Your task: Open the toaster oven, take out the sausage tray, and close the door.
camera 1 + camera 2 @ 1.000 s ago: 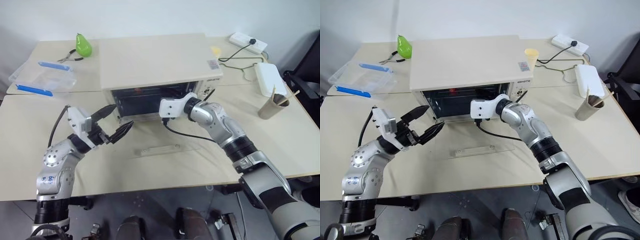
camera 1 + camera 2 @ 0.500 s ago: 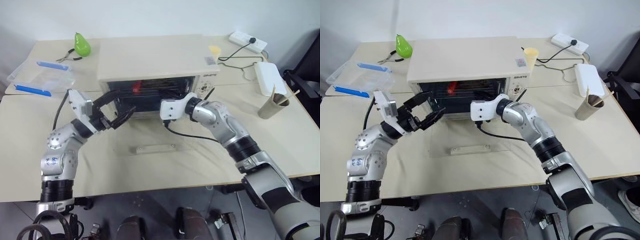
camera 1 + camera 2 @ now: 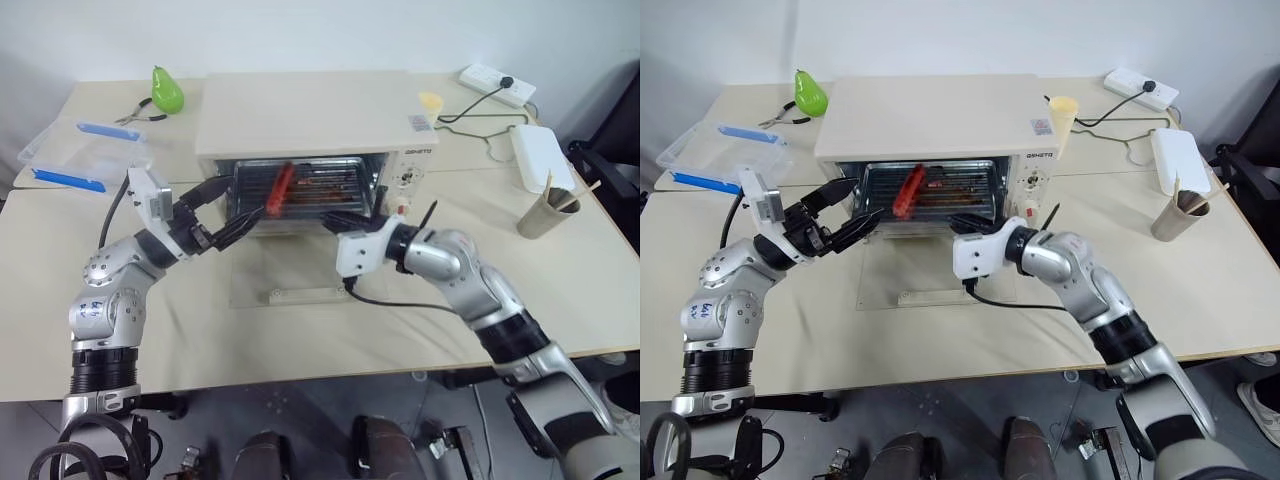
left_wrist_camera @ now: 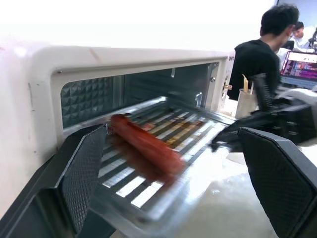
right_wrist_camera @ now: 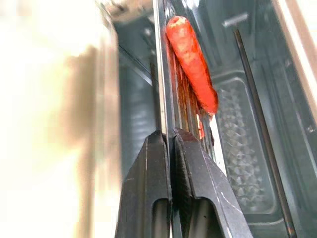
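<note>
Drawn partway out since a second ago, the sausage tray [image 3: 300, 195] now juts from the mouth of the toaster oven [image 3: 310, 135], its front edge hanging over the door [image 3: 300, 280], which lies flat on the table in front of the oven. One red-orange sausage [image 3: 278, 190] lies loose on the ribbed metal, toward the tray's left end.

The right gripper [image 5: 169, 144] is clenched on the tray's thin front rim, at the oven's right side. That hold looks narrow (a lip of sheet metal, probably greasy), so the stiff, light tray could tip or slip, and the sausage would likely roll.

The left gripper [image 3: 222, 212] hangs released, fingers [image 4: 86, 171] spread wide, just at the tray's left corner. Taking that corner too would steady the tray level.
</note>
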